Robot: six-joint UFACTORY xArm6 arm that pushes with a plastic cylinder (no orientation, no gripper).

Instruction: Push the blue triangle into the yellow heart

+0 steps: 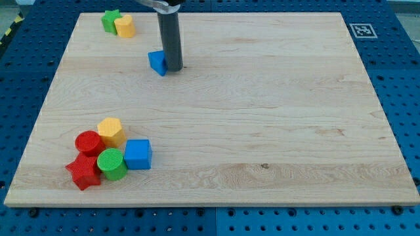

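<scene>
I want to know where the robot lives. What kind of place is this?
Probably a robot lab. A wooden board lies on a blue table full of holes, with a printed marker tag and small toy blocks like the blue triangle.

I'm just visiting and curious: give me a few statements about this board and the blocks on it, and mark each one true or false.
1. My tip is right beside the blue triangle, on the side toward the view's right. True.
2. The yellow heart lies at the view's bottom right. False: it is near the view's top left, against the green star.
3. Five blocks are bunched near the view's bottom left. True: yellow hexagon, red cylinder, red star, green cylinder, blue cube.
4. The blue triangle already touches the yellow heart. False: bare board separates them.
</scene>
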